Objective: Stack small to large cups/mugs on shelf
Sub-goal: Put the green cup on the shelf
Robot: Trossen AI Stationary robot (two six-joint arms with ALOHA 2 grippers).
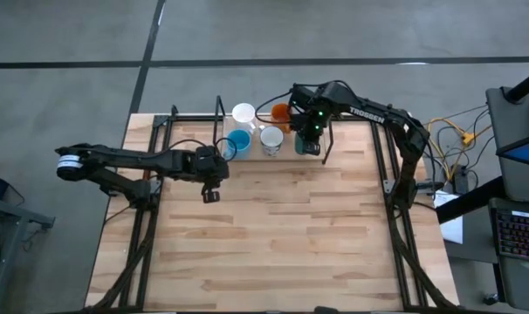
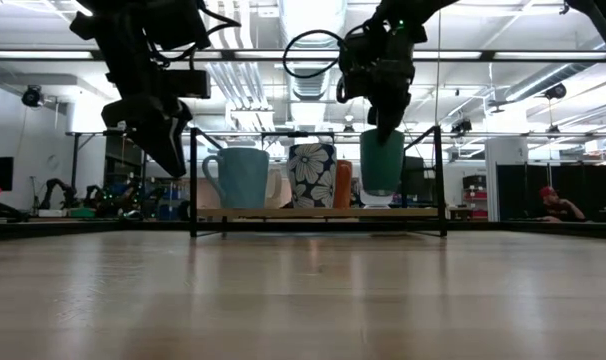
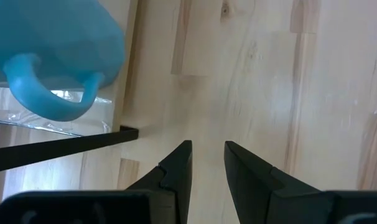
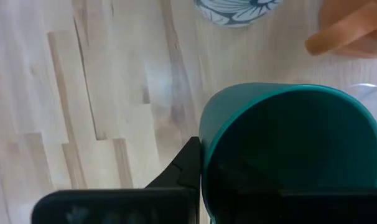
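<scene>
The dark green cup (image 4: 288, 155) is right up close in the right wrist view, pinched at its rim by the right end effector (image 1: 309, 139). In the low view this cup (image 2: 382, 160) hangs just above the shelf (image 2: 318, 212), not touching it. On the shelf stand the light blue mug (image 2: 240, 177), the white flowered cup (image 2: 312, 175) and the orange cup (image 2: 343, 184). The left end effector (image 3: 207, 165) holds nothing, its fingers only a little apart, over the counter (image 1: 282, 235) near the blue mug.
</scene>
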